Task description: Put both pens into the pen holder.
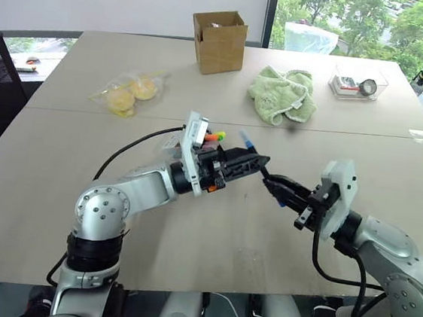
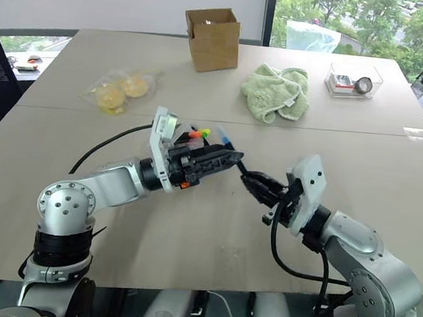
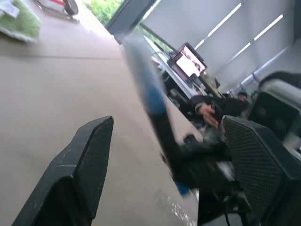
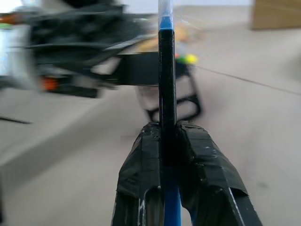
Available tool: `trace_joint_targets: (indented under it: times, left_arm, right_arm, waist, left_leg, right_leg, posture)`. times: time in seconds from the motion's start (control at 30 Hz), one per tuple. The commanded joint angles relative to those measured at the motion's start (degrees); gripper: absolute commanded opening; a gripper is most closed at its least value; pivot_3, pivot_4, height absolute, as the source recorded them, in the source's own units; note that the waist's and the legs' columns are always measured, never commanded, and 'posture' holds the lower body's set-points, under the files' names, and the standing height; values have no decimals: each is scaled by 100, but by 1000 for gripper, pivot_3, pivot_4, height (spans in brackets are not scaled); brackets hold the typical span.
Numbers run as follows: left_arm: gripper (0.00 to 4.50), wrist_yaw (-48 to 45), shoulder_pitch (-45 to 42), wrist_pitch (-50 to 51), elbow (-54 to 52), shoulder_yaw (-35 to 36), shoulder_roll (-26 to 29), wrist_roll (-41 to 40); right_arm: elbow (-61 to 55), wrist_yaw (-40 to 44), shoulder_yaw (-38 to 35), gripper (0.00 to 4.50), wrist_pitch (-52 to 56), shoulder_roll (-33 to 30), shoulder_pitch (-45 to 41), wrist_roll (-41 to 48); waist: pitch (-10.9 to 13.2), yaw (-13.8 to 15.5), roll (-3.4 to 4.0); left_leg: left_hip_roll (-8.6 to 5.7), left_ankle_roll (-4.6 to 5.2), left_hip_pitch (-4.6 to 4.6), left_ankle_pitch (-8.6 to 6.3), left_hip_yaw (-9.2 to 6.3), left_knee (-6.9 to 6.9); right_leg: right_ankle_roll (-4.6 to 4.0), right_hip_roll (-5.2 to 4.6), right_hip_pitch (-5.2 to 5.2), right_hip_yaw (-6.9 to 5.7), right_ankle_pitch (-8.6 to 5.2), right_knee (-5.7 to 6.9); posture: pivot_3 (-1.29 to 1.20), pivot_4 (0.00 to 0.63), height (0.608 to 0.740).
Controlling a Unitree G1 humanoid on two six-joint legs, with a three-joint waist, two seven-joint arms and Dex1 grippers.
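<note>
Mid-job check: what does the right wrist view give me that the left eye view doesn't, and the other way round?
Right wrist: the grip close up, fingers pressed on the pen's dark barrel, and the holder's black frame beyond. Left eye: the table layout, with box, green cloth, bag of yellow items and clear tray at the far side. Both: right gripper shut on the pen, open left gripper close ahead, highlighters.

Arms: silver-grey metal segments, black joints, round screw-studded shoulder caps. White plates at wrists. Black cables loop from both forearms. Left gripper [image 1: 262, 164] and right gripper [image 1: 266, 182]: black fingers, textured pads.
</note>
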Motion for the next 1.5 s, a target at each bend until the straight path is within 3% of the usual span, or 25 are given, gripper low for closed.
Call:
trace_joint_targets:
  times: [0.03, 0.3, 0.33, 0.47, 0.63, 0.7, 0.77, 1.03, 1.2, 1.5]
  left_arm:
    - [3309, 206, -59, -26, -101, 89, 23, -466]
    - [199, 212, -39, -188, -216, 135, 340, -665]
    - [8, 169, -76, -233, -252, 179, 426, -610]
    - [0, -188, -248, -530, -570, 316, 942, -57]
    - [0, -526, -504, -1266, -1060, 241, 1602, 1443]
    - [0, -962, -462, -1903, -1443, -185, 2171, 2717]
    - [0, -1236, -405, -2375, -1661, -404, 2413, 3432]
    - [0, -1790, -20, -3254, -1661, -594, 2482, 4631]
    - [0, -1915, 140, -3602, -1449, -1047, 2690, 5804]
    - [0, -1970, 115, -3368, -1332, -1684, 2482, 6816]
  right_arm:
    - [-163, 87, 15, 0, -245, -95, -96, 135]
    - [-32, 128, 118, 0, -463, -138, -91, 217]
    - [38, 116, 111, 470, -509, -116, -116, 198]
    - [205, 256, 16, 2181, -675, -364, -100, 50]
    - [410, 590, -274, 4398, -960, -964, 73, -156]
    - [492, 699, -376, 4465, -1120, -1200, 136, -330]
    - [568, 776, -458, 4465, -1212, -1325, 162, -369]
    - [725, 885, -409, 4465, -1393, -1480, 80, -489]
    - [708, 826, -334, 4465, -1370, -1478, 15, -557]
    - [624, 840, -308, 4465, -1397, -1470, 123, -630]
  waist:
    - [0, 3, 0]
    - [0, 15, 0]
    - [0, 15, 0]
    - [1, 17, 1]
    - [1, 85, 2]
    - [2, 87, 0]
    - [4, 86, 2]
    - [5, 73, 2]
    - [7, 94, 2]
    - [7, 98, 1]
  left_leg:
    - [-2, 0, 0, 0, 1, 0]
    - [-3, -2, 0, 1, 1, 0]
    - [-3, -2, 0, 1, 2, 0]
    - [-3, -3, 2, 2, 4, -1]
    - [-8, -3, 0, 1, 11, -3]
    - [-8, -3, -3, 1, 12, -3]
    - [-10, -4, -2, 2, 16, -6]
    - [-1, -2, -2, 1, 20, -6]
    - [-1, -1, -3, 0, 16, -6]
    - [-1, 0, -6, -1, 13, -5]
  right_leg:
    - [-2, -1, 0, 0, 0, 0]
    - [-18, -2, 0, 0, -10, 0]
    - [-18, -2, 0, 1, -10, 0]
    - [-19, -1, -1, 2, -10, 0]
    - [-20, -2, 0, 6, -10, -10]
    - [-20, -4, -1, 7, -10, -14]
    - [-20, -3, -1, 9, -10, -18]
    - [-18, -2, -3, 12, -12, -19]
    - [-8, -1, -3, 8, -17, -17]
    - [-8, -5, -3, 5, -16, -18]
  posture:
    - [0, 150, 740]
    - [0, 150, 740]
    - [0, 150, 740]
    - [0, 150, 740]
    - [0, 150, 740]
    - [0, 150, 740]
    - [0, 150, 740]
    - [0, 150, 740]
    - [0, 150, 740]
    - [0, 150, 740]
